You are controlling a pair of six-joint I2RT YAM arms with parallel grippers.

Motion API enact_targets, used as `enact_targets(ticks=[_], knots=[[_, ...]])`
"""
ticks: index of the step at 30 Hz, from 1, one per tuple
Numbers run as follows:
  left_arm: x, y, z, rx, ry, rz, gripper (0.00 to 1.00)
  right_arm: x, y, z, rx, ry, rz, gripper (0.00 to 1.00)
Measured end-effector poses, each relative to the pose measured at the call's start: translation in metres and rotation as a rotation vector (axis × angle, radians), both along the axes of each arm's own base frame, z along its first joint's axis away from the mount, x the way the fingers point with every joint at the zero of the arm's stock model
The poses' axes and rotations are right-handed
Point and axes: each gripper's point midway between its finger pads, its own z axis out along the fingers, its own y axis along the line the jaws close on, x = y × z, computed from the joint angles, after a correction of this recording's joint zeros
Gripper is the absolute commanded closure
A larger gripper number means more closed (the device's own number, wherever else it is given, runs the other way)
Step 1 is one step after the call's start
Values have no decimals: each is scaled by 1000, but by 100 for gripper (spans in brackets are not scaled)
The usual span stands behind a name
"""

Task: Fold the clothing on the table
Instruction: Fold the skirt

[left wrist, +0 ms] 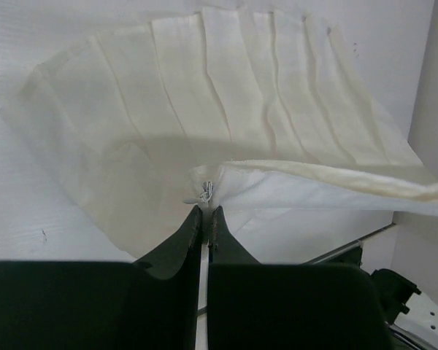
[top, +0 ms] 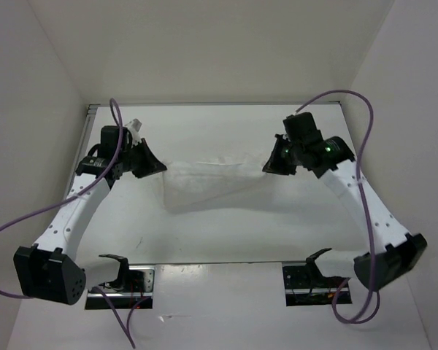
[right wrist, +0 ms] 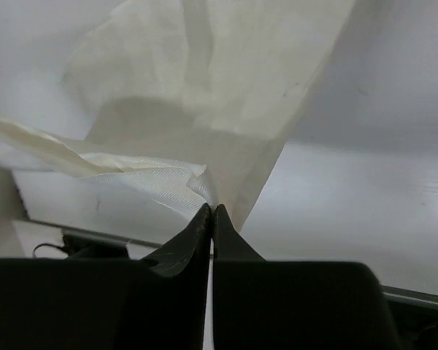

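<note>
The clothing (top: 212, 186), a thin white pleated garment, hangs stretched between both grippers above the table (top: 226, 240). My left gripper (top: 155, 166) is shut on its left upper corner, and in the left wrist view the black tips (left wrist: 206, 211) pinch the waistband edge while the pleated cloth (left wrist: 204, 95) fans out beyond. My right gripper (top: 271, 164) is shut on the right upper corner. In the right wrist view its tips (right wrist: 212, 210) clamp a ribbed band of the clothing (right wrist: 226, 80), which drapes down toward the table.
White walls enclose the table on the left, back and right. The table's metal near edge (top: 219, 264) runs between the two arm bases (top: 50, 273) (top: 387, 266). Purple cables loop beside each arm.
</note>
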Motion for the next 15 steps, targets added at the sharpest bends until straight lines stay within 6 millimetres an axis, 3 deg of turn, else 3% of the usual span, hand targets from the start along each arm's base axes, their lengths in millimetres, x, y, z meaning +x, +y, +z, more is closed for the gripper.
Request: enact_targets(ticks=[3,6,15], knots=[[-14,-2,15,-19,-27,-15,100,-30,0,23,79,-51,27,100],[-27,-1,24,-30,-42,-19,100,-43,1,29,118,-54,44,100],[-42,16,11,32,16,47,100,-36,19,-8,83,90,79,100]])
